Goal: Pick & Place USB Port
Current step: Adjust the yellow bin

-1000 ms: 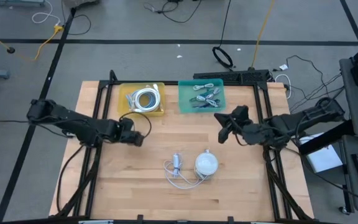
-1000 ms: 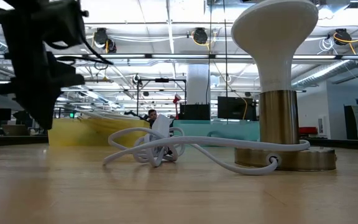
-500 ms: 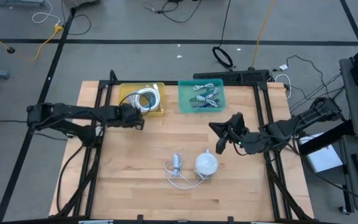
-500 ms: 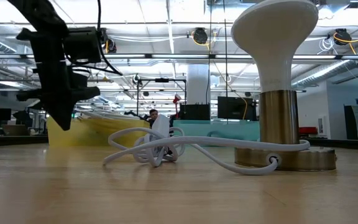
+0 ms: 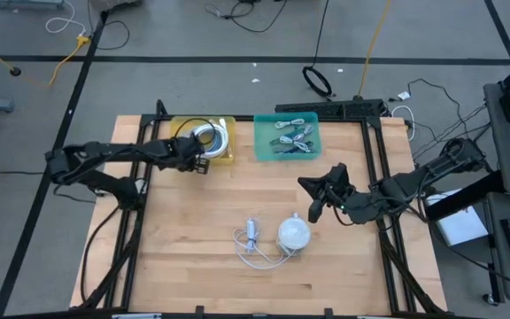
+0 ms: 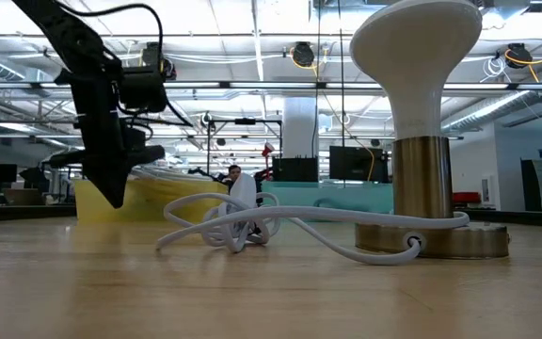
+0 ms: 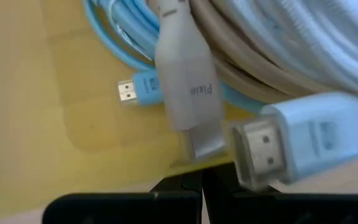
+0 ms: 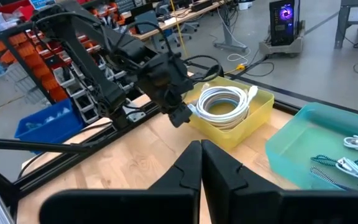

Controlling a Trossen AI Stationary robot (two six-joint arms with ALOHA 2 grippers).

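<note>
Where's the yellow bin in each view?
High: yellow bin at the table's far edge, left of the teal bin, left gripper at its near rim.
Low: left of centre, behind the left gripper.
Left wrist: its floor fills the frame under the cables.
Right wrist: centre.
Shared landmark: the white cable coil.

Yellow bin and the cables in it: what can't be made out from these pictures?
- High view: the left gripper overlaps the yellow bin, hiding part of the coiled cable.
- Left wrist view: the cable runs off the frame edges, and the grey connector covers part of the blue one.
- Low view: the bin is side-on, contents unseen.
</note>
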